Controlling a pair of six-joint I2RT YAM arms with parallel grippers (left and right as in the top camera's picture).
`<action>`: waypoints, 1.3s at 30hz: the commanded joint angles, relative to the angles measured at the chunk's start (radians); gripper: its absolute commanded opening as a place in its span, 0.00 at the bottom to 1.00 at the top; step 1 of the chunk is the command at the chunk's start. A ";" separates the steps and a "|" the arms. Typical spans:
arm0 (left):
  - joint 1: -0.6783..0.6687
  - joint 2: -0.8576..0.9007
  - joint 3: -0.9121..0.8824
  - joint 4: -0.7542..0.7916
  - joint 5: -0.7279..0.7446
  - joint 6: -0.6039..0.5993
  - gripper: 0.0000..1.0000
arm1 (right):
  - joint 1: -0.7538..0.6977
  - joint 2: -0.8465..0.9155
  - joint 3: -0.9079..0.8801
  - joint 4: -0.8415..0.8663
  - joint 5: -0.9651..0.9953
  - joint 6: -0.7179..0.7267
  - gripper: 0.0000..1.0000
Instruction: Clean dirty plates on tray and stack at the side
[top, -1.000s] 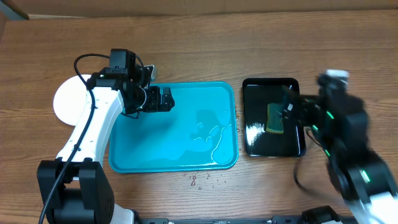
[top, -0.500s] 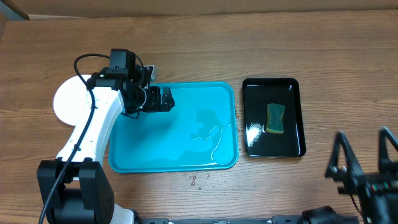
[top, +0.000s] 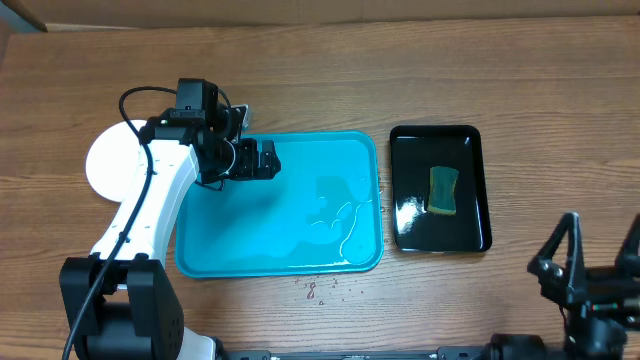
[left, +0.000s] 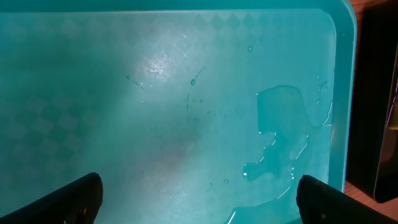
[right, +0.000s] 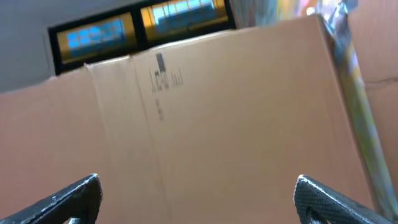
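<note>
The turquoise tray (top: 230, 255) lies mid-table with no plate on it, only a puddle of water (top: 345, 222) at its right side. A round white plate (top: 105, 162) sits on the table left of the tray, partly hidden by my left arm; I cannot tell how many plates are stacked there. My left gripper (top: 258, 160) hovers open and empty over the tray's far left corner. In the left wrist view the gripper (left: 199, 193) faces the wet tray floor (left: 155, 112). My right gripper (top: 600, 265) is open and empty at the table's front right; in the right wrist view it (right: 198, 193) faces a cardboard box.
A glossy black tray (top: 410, 235) stands right of the turquoise one and holds a yellow-green sponge (top: 443, 189). Small drops of water lie on the wood in front of the turquoise tray. A cardboard box (right: 217, 112) stands beyond the table.
My right arm has pulled back from over the black tray to the front right corner, leaving the sponge in the tray. My left arm has not moved.
</note>
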 joint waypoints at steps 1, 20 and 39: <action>-0.003 -0.017 0.015 -0.001 -0.003 0.026 1.00 | -0.010 -0.007 -0.105 0.107 -0.048 0.001 1.00; -0.003 -0.017 0.015 -0.001 -0.003 0.026 1.00 | -0.001 -0.008 -0.445 0.426 -0.052 0.031 1.00; -0.003 -0.017 0.015 -0.001 -0.003 0.026 1.00 | 0.012 -0.008 -0.511 -0.028 -0.115 -0.079 1.00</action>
